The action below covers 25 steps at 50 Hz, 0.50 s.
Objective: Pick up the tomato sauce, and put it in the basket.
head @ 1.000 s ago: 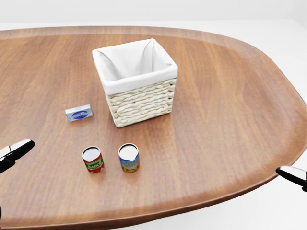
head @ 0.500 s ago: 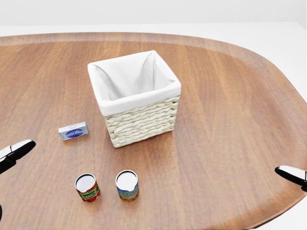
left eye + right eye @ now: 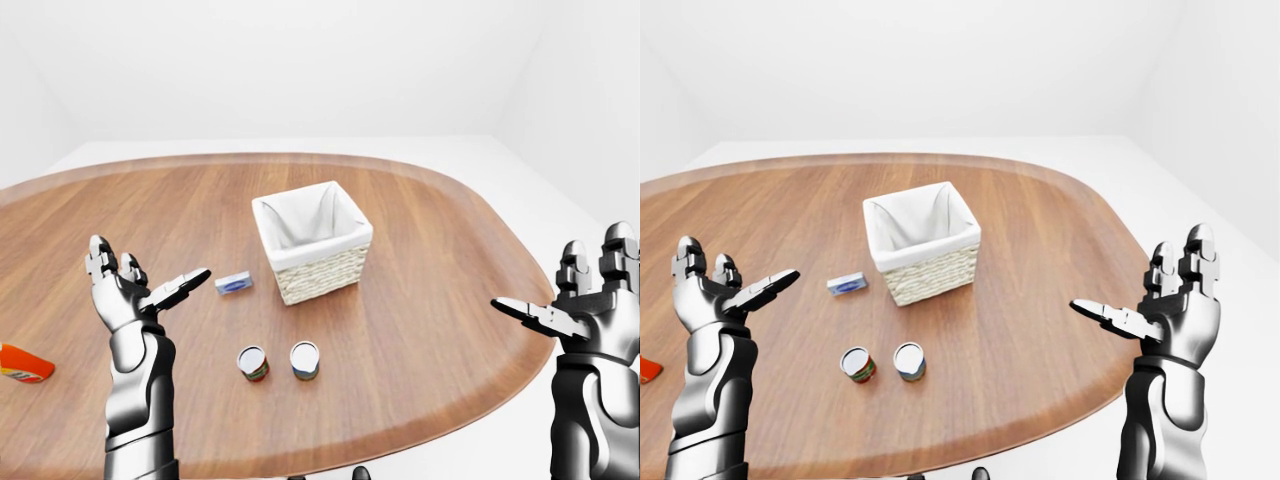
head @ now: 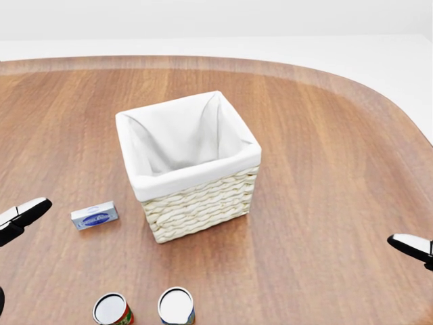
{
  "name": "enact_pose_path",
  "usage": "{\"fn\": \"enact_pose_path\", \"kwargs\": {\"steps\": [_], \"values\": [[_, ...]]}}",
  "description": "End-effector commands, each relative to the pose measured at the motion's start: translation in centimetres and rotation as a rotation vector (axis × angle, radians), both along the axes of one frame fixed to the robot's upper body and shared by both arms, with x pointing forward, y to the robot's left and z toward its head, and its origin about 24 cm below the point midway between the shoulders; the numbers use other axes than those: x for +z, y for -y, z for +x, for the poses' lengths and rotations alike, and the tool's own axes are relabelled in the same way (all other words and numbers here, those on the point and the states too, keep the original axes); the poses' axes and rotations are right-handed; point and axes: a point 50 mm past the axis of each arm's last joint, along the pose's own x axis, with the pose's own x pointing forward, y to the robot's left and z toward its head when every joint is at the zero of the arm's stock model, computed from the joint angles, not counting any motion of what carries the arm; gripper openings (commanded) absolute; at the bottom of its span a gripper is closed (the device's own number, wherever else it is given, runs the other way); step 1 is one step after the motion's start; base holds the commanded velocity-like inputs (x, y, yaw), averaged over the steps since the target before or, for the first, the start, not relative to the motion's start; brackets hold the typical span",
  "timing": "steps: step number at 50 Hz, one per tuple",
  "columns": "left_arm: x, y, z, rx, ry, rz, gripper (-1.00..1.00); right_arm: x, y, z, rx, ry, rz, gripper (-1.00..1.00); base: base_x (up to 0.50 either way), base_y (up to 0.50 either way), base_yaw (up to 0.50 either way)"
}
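A can with a red label (image 3: pixel 253 363) stands upright on the wooden table (image 3: pixel 430 260); I take it for the tomato sauce. It shows at the bottom edge of the head view (image 4: pixel 111 309). The wicker basket (image 3: pixel 320 270) with a white liner stands above it in the view, apart from it, and looks empty in the head view (image 4: pixel 203 200). My left hand (image 3: pixel 138 283) is open and empty, raised to the left of the cans. My right hand (image 3: pixel 555 295) is open and empty past the table's right edge.
A second can with a blue and yellow label (image 3: pixel 304 360) stands just right of the red one. A small blue box (image 3: pixel 233 283) lies left of the basket. An orange-red thing (image 3: pixel 20 365) lies at the table's far left.
The whole head view has shifted: the basket, box and cans slid down the picture and grew larger, so the camera has moved. Both hands keep their places in the picture.
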Motion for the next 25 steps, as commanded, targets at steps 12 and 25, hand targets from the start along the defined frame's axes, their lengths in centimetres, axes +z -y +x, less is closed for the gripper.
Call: {"fn": "enact_pose_path", "kwargs": {"steps": [12, 25], "values": [[0.8, 1.4, -0.1, -0.079, -0.003, 0.111, 1.00, -0.3, -0.1, -0.1, 0.002, -0.005, 0.015, 1.00, 0.19, 0.00, 0.00], [1.0, 5.2, -0.4, -0.271, -0.080, 0.474, 1.00, -0.4, -0.1, 0.0, 0.008, -0.003, 0.012, 1.00, 0.00, 0.00, 0.00]]}}
